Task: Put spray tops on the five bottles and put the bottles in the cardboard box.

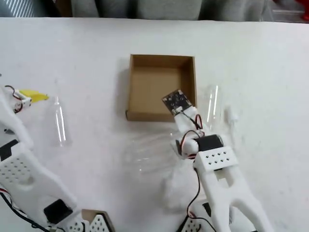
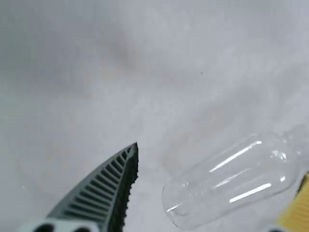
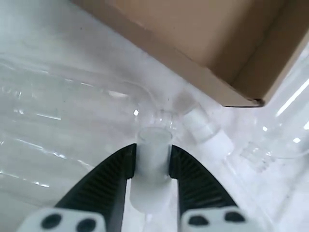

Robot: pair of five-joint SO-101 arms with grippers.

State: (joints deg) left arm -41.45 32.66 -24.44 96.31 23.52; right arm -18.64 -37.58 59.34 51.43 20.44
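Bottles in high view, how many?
3 for certain: left bottle well left of the cardboard box, right bottle close on its right, front bottle before it. The clear jumble there may hide more.

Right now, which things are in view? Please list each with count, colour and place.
cardboard box: one, brown, open, mid-table.
bottles: clear; one left of box, one right, more overlapping in front, count unclear.
spray tops: three, whitish; one in right fingers, one near box corner, one right of the right bottle.
table: one, white.
left gripper: fingers open by left bottle.
right gripper: fingers shut on spray top.
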